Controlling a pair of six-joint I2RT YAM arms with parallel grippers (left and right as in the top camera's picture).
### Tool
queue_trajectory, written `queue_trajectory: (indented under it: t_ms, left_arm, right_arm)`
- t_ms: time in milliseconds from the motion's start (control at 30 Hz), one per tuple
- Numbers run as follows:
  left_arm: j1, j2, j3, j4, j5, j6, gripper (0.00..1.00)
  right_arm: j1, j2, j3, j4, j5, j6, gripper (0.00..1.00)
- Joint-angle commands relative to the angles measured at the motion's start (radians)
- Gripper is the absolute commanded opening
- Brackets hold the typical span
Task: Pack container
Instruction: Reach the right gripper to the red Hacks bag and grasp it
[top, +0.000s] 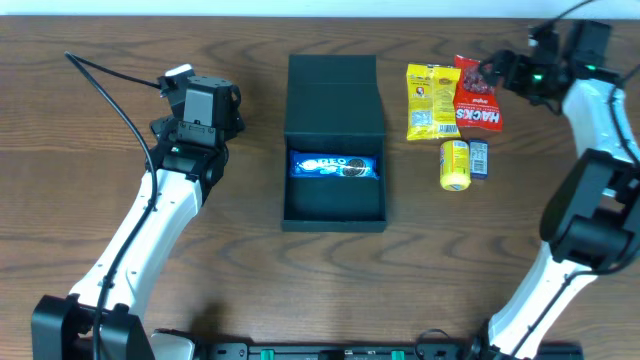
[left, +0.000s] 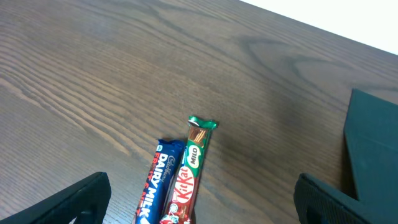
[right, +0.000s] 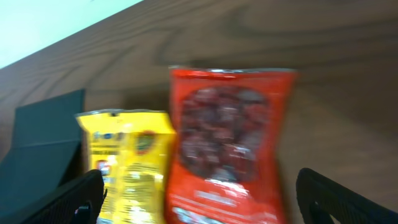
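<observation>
Okay, left fingers (left: 81, 200) and right fingers (right: 68, 200) both spread empty either side of the container (top: 334, 224), open on the surface (top: 420, 262), which I'd judge light, stiff cardboard: grip a side wall, not the flap (top: 333, 80).

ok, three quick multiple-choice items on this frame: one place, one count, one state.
1. Where is the Oreo pack?
A) inside the container
B) on the table left of it
C) on a shut lid

2. How many snack items lie right of the container?
A) two
B) four
C) six

3. The right gripper is:
A) shut on a packet
B) open, empty
C) shut, empty

Answers:
1 A, it lies on the box floor.
2 B, yellow packet, red Hacks packet, small yellow tube, small blue packet.
3 B, its fingers stand wide apart above the packets.
</observation>
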Motion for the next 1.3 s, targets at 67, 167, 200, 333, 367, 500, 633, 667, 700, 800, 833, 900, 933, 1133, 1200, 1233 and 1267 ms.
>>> queue_trajectory:
  t_ms: [67, 167, 200, 333, 367, 500, 633, 667, 700, 800, 833, 900, 933, 1133, 1200, 1233, 1267]
  left_arm:
    - [0.005, -0.011, 0.010, 0.001, -0.008, -0.004, 0.95]
    - [0.005, -0.011, 0.010, 0.001, -0.008, -0.004, 0.95]
    - [0.005, -0.011, 0.010, 0.001, -0.008, -0.004, 0.95]
    - [0.005, -0.011, 0.010, 0.000, -0.008, -0.004, 0.95]
    - [0.005, -0.011, 0.010, 0.000, -0.007, -0.004, 0.96]
    - [0.005, -0.011, 0.010, 0.000, -0.008, -0.004, 0.96]
    - [0.005, -0.011, 0.010, 0.000, -0.008, -0.003, 0.95]
    - [0.005, -0.011, 0.010, 0.000, -0.008, -0.003, 0.95]
    - [0.005, -0.011, 0.010, 0.000, -0.008, -0.003, 0.95]
    - [0.005, -0.011, 0.010, 0.000, -0.008, -0.003, 0.95]
    - [0.005, -0.011, 0.010, 0.000, -0.008, -0.003, 0.95]
    - [0.005, -0.011, 0.010, 0.000, -0.008, -0.003, 0.96]
    - [0.005, -0.011, 0.010, 0.000, -0.008, -0.003, 0.95]
    - [0.005, -0.011, 0.010, 0.000, -0.008, -0.003, 0.96]
    - [0.005, -0.011, 0.010, 0.000, -0.008, -0.003, 0.95]
    - [0.005, -0.011, 0.010, 0.000, -0.008, -0.003, 0.95]
    - [0.005, -0.011, 0.010, 0.000, -0.008, -0.003, 0.95]
  right_arm:
    - [-0.045, 0.054, 0.016, -0.046, -0.046, 0.018, 0.96]
    - [-0.042, 0.090, 0.016, -0.063, -0.045, 0.022, 0.96]
    - [-0.043, 0.101, 0.016, -0.068, -0.050, 0.027, 0.96]
    - [-0.036, 0.128, 0.016, -0.079, -0.058, 0.028, 0.96]
    - [-0.032, 0.138, 0.016, -0.079, -0.068, 0.028, 0.96]
    - [-0.012, 0.164, 0.016, -0.079, -0.076, 0.028, 0.93]
    - [0.015, 0.173, 0.016, -0.071, -0.071, 0.027, 0.89]
    - [0.020, 0.173, 0.016, -0.067, -0.066, 0.027, 0.88]
    - [0.030, 0.173, 0.016, -0.063, -0.050, 0.028, 0.85]
    - [0.043, 0.173, 0.016, -0.063, -0.014, 0.029, 0.72]
    - [0.046, 0.173, 0.016, -0.063, -0.012, 0.029, 0.66]
    - [0.048, 0.173, 0.016, -0.063, 0.010, 0.047, 0.52]
    - [0.047, 0.173, 0.016, -0.063, 0.009, 0.048, 0.46]
    - [0.047, 0.173, 0.016, -0.065, 0.011, 0.055, 0.18]
    - [0.047, 0.173, 0.016, -0.067, 0.012, 0.063, 0.08]
    - [0.047, 0.173, 0.016, -0.068, 0.012, 0.071, 0.02]
    - [0.046, 0.173, 0.016, -0.069, 0.011, 0.074, 0.01]
